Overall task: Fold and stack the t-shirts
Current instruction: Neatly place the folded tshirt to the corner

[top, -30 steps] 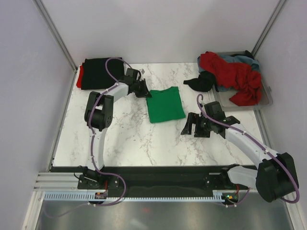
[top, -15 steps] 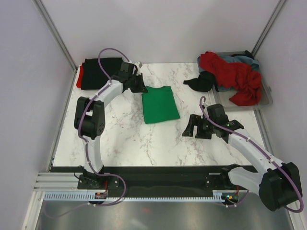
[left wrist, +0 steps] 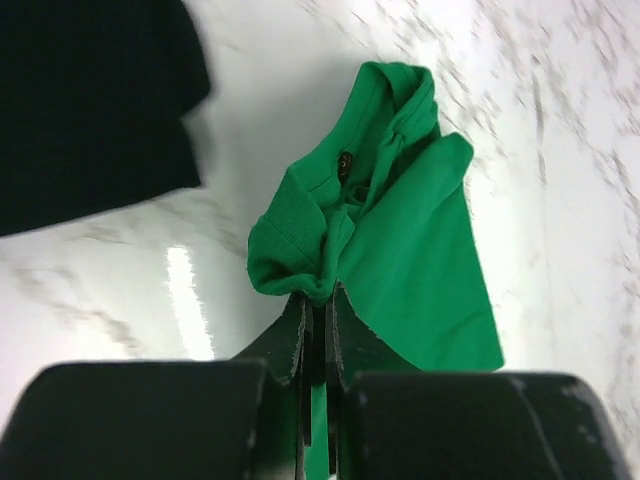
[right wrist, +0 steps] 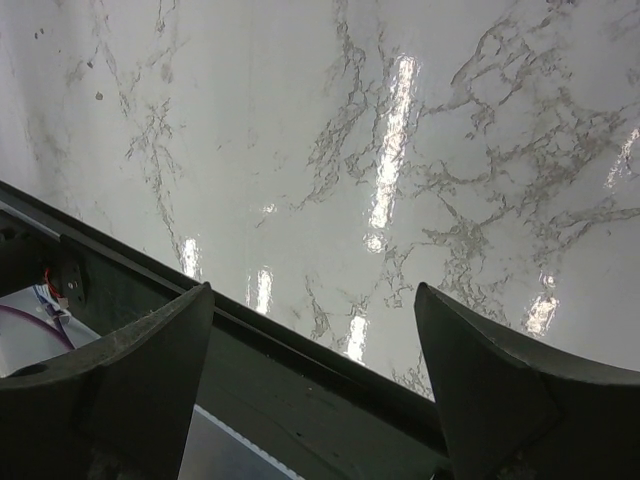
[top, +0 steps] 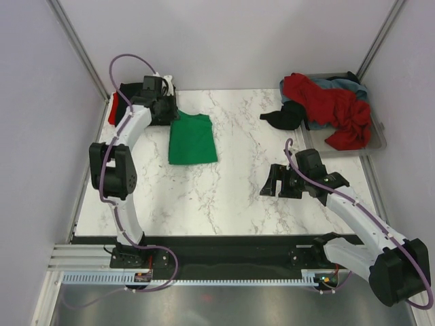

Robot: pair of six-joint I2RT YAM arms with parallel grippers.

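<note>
Though near black stack [left wrist: 90, 100], green t-shirt [left wrist: 420, 260] apart.

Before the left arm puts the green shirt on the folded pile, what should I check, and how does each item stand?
1. Left pincer shut on the green t-shirt: ok.
2. Green t-shirt neat at the grip: not ok, bunched there.
3. Green t-shirt over the stack, black t-shirt on red t-shirt: not ok, it hangs beside it above the table.
4. Right pincer open, empty, off to the side: ok.
5. Other shirts in the tray folded: not ok, a loose heap.
</note>
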